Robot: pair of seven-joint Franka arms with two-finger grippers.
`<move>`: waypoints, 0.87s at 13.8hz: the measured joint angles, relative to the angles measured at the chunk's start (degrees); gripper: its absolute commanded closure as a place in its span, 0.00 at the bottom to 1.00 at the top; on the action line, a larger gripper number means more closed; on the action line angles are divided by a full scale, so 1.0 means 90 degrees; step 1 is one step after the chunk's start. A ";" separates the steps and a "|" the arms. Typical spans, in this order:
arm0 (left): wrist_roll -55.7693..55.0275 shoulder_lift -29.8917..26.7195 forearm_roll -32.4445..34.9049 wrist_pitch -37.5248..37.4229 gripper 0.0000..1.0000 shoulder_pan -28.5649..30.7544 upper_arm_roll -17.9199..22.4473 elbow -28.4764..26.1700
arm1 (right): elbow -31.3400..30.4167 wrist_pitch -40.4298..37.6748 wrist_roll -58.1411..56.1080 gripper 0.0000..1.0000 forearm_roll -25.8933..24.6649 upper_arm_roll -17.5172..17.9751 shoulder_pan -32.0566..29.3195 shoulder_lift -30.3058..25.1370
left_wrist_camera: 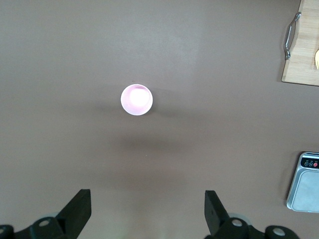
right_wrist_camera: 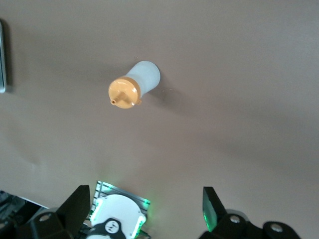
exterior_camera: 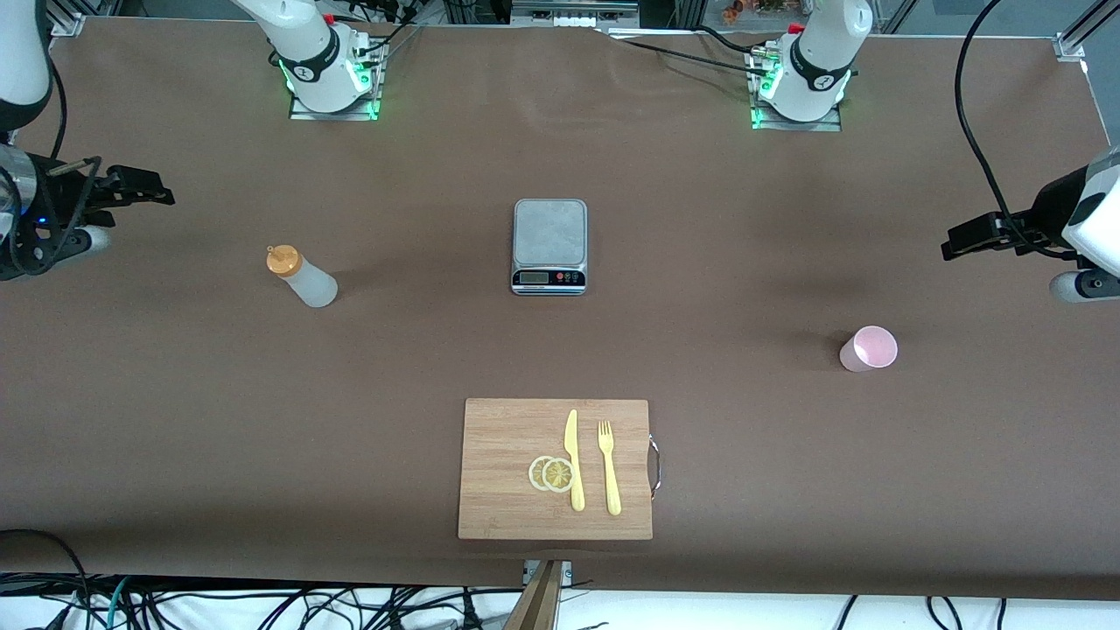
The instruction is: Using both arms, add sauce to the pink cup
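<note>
Cutting board [exterior_camera: 507, 490] nearest camera. Pink cup [exterior_camera: 870, 348] upright toward left arm's end; sauce [exterior_camera: 301, 276] upright toward right arm's end. Left gripper [left_wrist_camera: 147, 211] and right gripper [right_wrist_camera: 144, 209] both spread wide, empty, aloft. Risk: light bottle or cup tipping if nudged off-centre.

No legible text anywhere. Scale [exterior_camera: 549, 247]: dark display strip and small round buttons on its front panel, characters unreadable. Arm bases carry a round emblem, not decipherable.
</note>
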 measured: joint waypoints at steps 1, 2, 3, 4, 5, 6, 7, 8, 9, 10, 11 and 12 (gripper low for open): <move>0.0000 0.0005 0.0000 0.0000 0.00 0.0000 0.0000 0.0000 | -0.0069 0.0062 -0.0380 0.00 0.0121 -0.0110 -0.0020 -0.0001; 0.0000 0.0009 0.0000 0.0000 0.00 0.0001 0.0001 0.0000 | -0.0135 0.0159 -0.0996 0.00 0.0322 -0.0300 -0.0019 -0.0002; 0.0000 0.0013 0.0000 0.0000 0.00 0.0001 0.0001 0.0001 | -0.0210 0.0265 -0.1531 0.00 0.0461 -0.0505 -0.0026 -0.0003; 0.0000 0.0016 0.0000 0.0000 0.00 0.0001 0.0001 0.0002 | -0.0314 0.0393 -0.2031 0.00 0.0655 -0.0708 -0.0034 -0.0004; 0.0000 0.0018 0.0000 0.0000 0.00 0.0001 0.0001 0.0003 | -0.0435 0.0510 -0.2443 0.01 0.0910 -0.0894 -0.0042 -0.0003; 0.0000 0.0020 0.0000 0.0000 0.00 0.0001 0.0001 0.0003 | -0.0524 0.0575 -0.2668 0.02 0.1069 -0.1020 -0.0046 -0.0003; 0.0000 0.0020 0.0000 0.0000 0.00 0.0000 0.0001 0.0004 | -0.0546 0.0592 -0.2653 0.02 0.1125 -0.1059 -0.0044 -0.0009; 0.0000 0.0020 0.0000 0.0000 0.00 0.0000 0.0001 0.0004 | -0.0522 0.0573 -0.2289 0.02 0.1071 -0.1027 -0.0001 -0.0038; 0.0000 0.0021 0.0000 0.0000 0.00 0.0000 0.0001 0.0005 | -0.0452 0.0499 -0.1725 0.02 0.0904 -0.0935 0.0080 -0.0086; 0.0000 0.0022 0.0000 0.0000 0.00 0.0000 0.0001 0.0005 | -0.0379 0.0411 -0.1186 0.02 0.0684 -0.0777 0.0168 -0.0139; 0.0000 0.0022 0.0000 0.0000 0.00 0.0000 0.0001 0.0006 | -0.0332 0.0374 -0.0753 0.02 0.0530 -0.0627 0.0253 -0.0183; 0.0000 0.0023 0.0000 0.0000 0.00 0.0000 0.0001 0.0006 | -0.0302 0.0361 -0.0360 0.02 0.0386 -0.0532 0.0338 -0.0205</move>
